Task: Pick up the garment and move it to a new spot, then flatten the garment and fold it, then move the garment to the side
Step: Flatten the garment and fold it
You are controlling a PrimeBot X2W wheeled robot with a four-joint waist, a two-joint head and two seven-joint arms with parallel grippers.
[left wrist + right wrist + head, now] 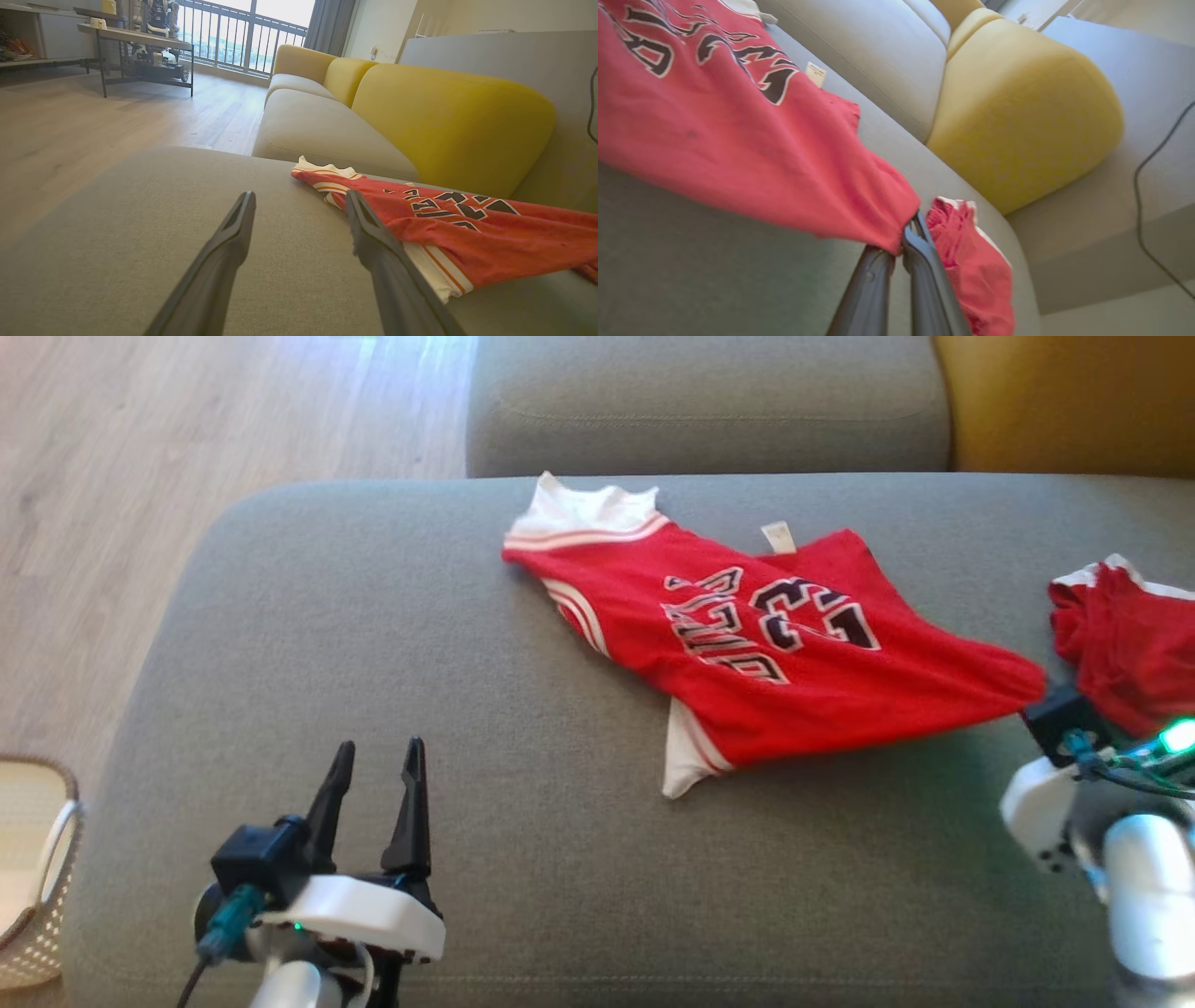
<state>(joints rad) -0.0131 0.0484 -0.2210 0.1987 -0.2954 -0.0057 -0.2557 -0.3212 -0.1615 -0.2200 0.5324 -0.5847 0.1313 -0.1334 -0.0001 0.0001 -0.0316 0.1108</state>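
Note:
The garment (775, 644) is a red jersey with white trim and dark lettering, lying crumpled across the grey cushion (373, 616). Its right corner is drawn out to a point and raised. My right gripper (909, 231) is shut on that corner, the red cloth (738, 140) stretching up and to the left from the fingertips. My left gripper (380, 745) stands open over bare cushion at the lower left, well apart from the jersey. In the left wrist view the garment (467, 224) lies just right of the open left gripper (300, 196).
A second red piece of cloth (1130, 644) is bunched at the cushion's right edge, beside my right wrist. A wicker basket (33, 868) stands on the wooden floor at the left. Yellow backrests (448, 121) and another grey seat (700, 401) lie beyond.

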